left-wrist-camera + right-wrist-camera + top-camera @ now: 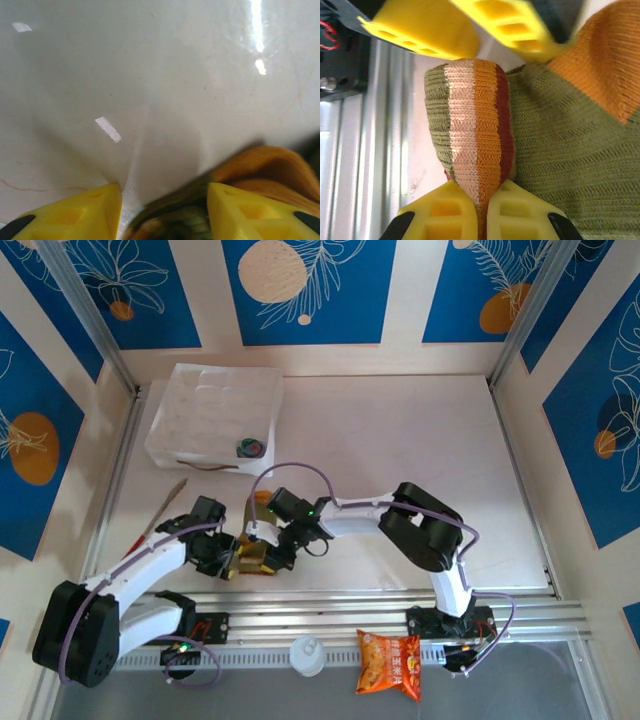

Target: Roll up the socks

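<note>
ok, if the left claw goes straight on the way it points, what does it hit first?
The olive sock: its fabric lies right between the left claw fingertips, so that comes first. Beyond it is bare table, which the claw seems to tilt down toward; depth is unclear.

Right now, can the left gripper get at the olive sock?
Probably yes: the left gripper sits open right at the olive sock, nothing between them; the right gripper pinches only its striped cuff.

open table (420, 440) right, white box (215, 418) rear left
</note>
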